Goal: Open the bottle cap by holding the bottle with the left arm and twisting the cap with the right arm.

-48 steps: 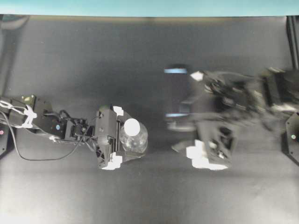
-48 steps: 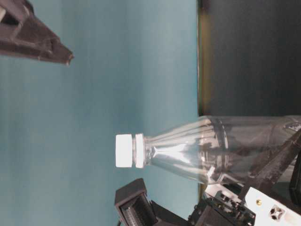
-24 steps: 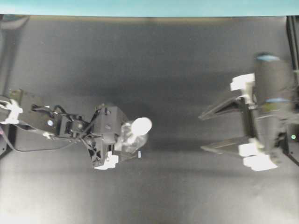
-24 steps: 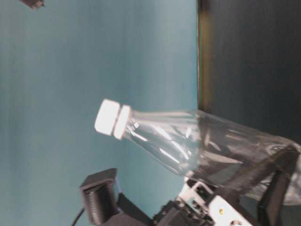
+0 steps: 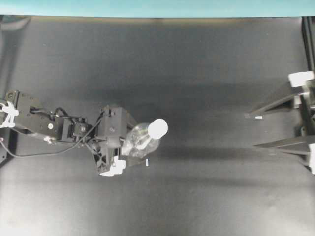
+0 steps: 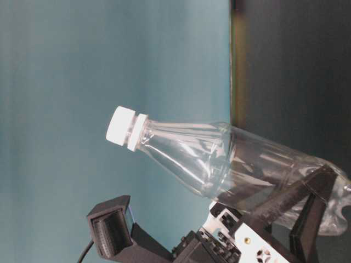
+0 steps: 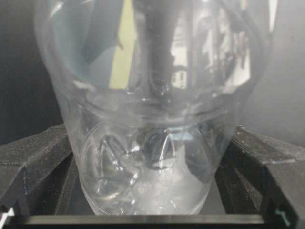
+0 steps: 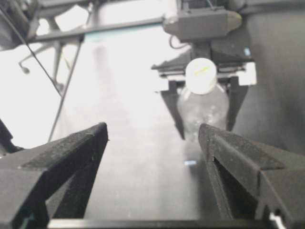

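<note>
A dark matte tabletop point(image 5: 187, 64) fills my workspace, bounded by a teal wall point(image 5: 157, 7) along its far edge. My left arm point(image 5: 54, 130) reaches in from the left; its pincer point(image 5: 129, 147) is pinching the clear bottle point(image 5: 140, 145), which leans, its white cap point(image 5: 158, 129) tilted toward my right pincer point(image 5: 253, 130), spread and empty, well apart at the right edge.

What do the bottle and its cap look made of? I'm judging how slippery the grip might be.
The bottle: probably thin clear plastic, glossy; the background shows through and highlights streak it. The bottle cap: opaque white, likely plastic, matte-looking, no glare.
</note>
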You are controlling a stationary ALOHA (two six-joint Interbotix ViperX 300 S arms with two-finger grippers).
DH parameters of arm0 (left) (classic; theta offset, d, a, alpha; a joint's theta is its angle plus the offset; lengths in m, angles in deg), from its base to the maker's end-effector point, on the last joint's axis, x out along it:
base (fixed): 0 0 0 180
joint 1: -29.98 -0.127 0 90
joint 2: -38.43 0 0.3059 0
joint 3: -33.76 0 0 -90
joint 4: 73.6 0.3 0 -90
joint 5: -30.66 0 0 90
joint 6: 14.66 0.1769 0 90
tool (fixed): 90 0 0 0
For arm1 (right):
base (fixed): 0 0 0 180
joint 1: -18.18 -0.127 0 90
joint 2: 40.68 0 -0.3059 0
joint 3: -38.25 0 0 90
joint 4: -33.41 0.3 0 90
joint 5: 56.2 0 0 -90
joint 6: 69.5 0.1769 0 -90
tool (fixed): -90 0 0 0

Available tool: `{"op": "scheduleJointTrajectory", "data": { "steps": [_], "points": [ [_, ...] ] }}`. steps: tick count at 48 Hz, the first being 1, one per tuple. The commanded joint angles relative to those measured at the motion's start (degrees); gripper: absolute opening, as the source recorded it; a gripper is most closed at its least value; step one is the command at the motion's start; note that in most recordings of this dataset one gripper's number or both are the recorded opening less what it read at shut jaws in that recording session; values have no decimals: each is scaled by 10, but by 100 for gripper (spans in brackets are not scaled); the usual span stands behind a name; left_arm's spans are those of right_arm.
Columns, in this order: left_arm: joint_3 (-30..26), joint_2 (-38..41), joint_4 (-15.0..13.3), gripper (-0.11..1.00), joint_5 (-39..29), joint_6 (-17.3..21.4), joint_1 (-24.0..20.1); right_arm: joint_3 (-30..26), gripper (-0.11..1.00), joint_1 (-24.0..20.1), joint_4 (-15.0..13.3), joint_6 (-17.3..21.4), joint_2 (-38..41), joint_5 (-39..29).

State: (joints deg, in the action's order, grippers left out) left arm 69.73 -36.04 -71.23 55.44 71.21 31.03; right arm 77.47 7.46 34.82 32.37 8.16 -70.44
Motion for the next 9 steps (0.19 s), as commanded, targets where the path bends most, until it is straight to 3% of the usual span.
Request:
{"op": "scheduleJointTrajectory", "data": {
  "steps": [1,9],
  "points": [
    [-9,-11,2,100,3,1,1,8,74,1,1,3,-23,4],
    [-9,-11,2,100,6,1,0,41,74,1,1,4,-52,7]
  ]
}}
